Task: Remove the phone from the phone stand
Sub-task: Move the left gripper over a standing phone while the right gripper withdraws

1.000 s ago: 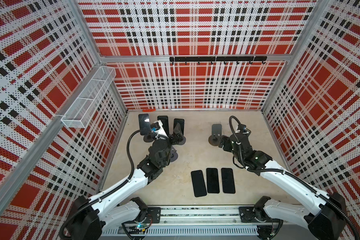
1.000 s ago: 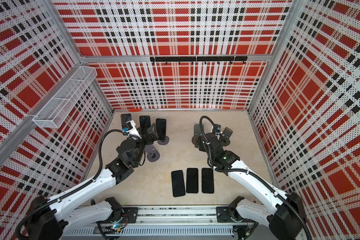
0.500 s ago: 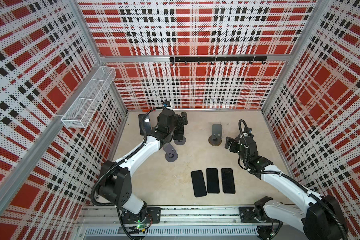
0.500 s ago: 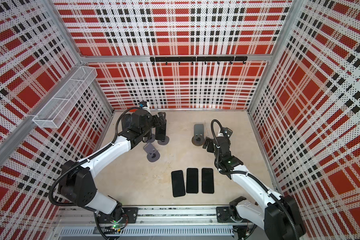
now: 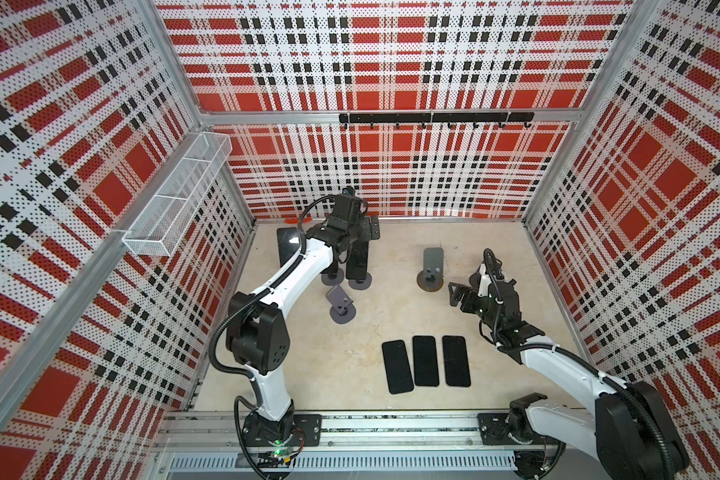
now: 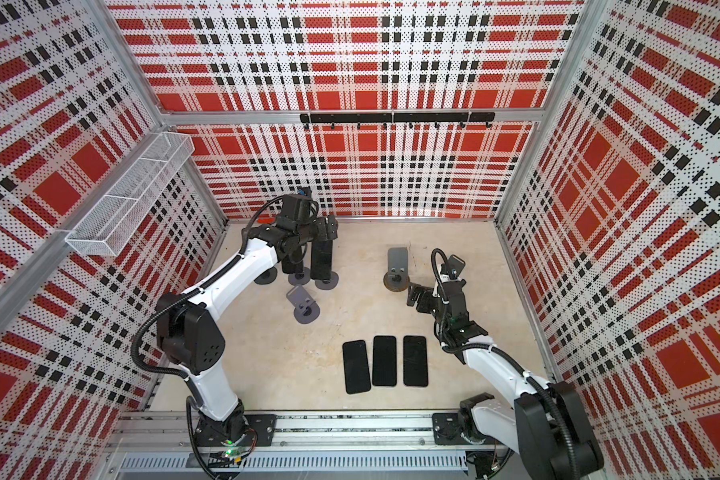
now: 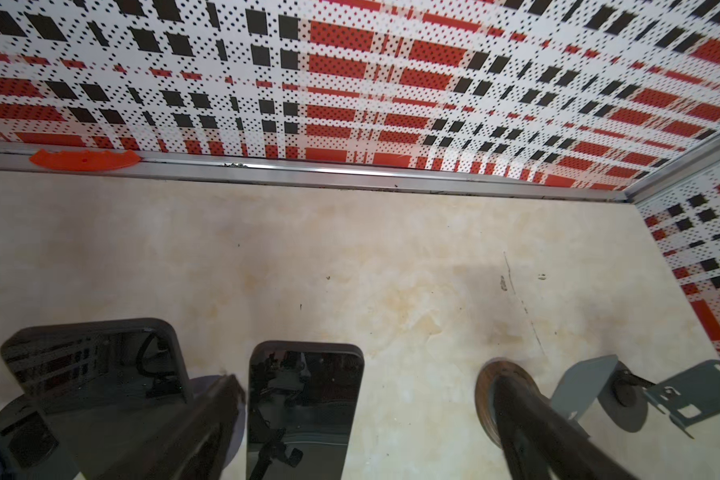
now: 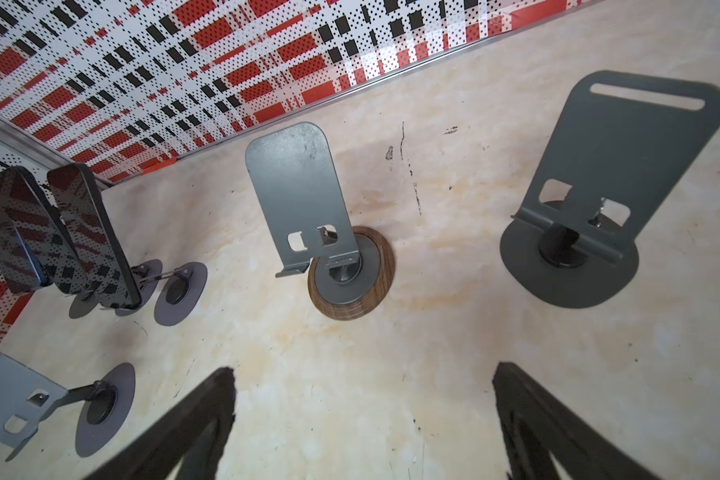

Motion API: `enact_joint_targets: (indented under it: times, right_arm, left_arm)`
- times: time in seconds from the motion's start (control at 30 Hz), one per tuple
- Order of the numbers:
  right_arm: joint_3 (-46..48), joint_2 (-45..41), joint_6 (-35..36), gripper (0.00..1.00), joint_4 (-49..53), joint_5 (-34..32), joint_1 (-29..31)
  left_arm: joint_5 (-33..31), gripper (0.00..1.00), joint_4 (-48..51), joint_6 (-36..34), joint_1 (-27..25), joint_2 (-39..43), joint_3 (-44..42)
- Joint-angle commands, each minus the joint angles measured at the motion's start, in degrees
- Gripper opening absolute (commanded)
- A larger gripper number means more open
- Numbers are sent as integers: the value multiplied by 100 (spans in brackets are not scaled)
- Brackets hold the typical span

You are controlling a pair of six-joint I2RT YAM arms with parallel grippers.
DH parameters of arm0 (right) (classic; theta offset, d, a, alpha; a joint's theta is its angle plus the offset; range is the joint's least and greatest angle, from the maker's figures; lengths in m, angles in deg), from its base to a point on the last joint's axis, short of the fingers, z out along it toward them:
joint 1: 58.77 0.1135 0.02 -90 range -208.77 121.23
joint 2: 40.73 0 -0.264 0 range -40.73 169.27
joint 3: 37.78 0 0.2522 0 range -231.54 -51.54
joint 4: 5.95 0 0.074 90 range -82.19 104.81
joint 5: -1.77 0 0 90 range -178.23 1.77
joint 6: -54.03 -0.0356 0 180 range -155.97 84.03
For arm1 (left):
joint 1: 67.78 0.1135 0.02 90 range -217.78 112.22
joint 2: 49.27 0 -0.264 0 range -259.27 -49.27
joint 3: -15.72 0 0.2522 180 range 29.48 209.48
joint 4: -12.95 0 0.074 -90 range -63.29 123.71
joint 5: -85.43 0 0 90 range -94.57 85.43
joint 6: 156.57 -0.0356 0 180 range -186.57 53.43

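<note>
Red, black and white checked walls [image 5: 100, 124] close in the pale table [image 5: 333, 365] on three sides. Since a second ago the left arm [image 5: 292, 274] has swung its elbow up high. It has pushed the left gripper [image 5: 356, 235] farther back, so it now hangs over the row of standing phones near the back wall. The right gripper [image 8: 362, 372] has backed a little way off the wood-foot stand [image 5: 433, 266].

The left gripper's jaws are wide open and hold nothing. The phone [image 7: 304, 407] leans on its phone stand [image 5: 360, 283] at the right end of the row. In the left wrist view it sits between the two fingers [image 7: 184, 432]; I cannot tell if one touches it. The right gripper's jaws are wide open too, with only bare table between them.

The row stands close to the left and back walls, so room is tight there. The middle of the table is open.

High on the left wall hangs a wire basket [image 5: 175, 199]. Next come the far-left phone [image 5: 287, 247] and the middle phone [image 7: 96, 365], the middle phone just beside the phone. Just in front of the row sits a small empty stand [image 5: 341, 305]. Near the front edge lie three flat phones [image 5: 425, 360] side by side. On the right of the wood-foot stand, near it, is the last empty stand [image 8: 570, 232].
</note>
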Motion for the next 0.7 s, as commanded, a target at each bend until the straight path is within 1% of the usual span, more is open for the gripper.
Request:
enact_joint_targets:
  times: [0.0, 0.1, 0.23, 0.33, 0.4, 0.5, 0.57, 0.67]
  right_arm:
    - [236, -170, -15, 100, -605, 224, -8]
    - [271, -182, 3, 100, -666, 238, 6]
    - [293, -181, -8, 100, -690, 195, 11]
    - [293, -147, -9, 100, -674, 146, 15]
    - [276, -120, -5, 100, -643, 129, 16]
    - [260, -126, 2, 100, -630, 195, 23]
    - [281, -135, 8, 100, -639, 114, 16]
    - [269, -154, 23, 100, -612, 70, 16]
  left_arm:
    - [-172, 98, 798, -335, 65, -373, 434]
    - [-216, 98, 995, -417, 89, -629, 713]
    - [-171, 98, 997, -548, 88, -812, 835]
    - [-124, 98, 997, -764, 87, -830, 793]
    - [-213, 98, 975, -837, 92, -834, 783]
    - [-243, 98, 961, -881, 125, -892, 792]
    - [-271, 98, 962, -895, 140, -931, 766]
    - [-163, 98, 962, -991, 136, -1024, 765]
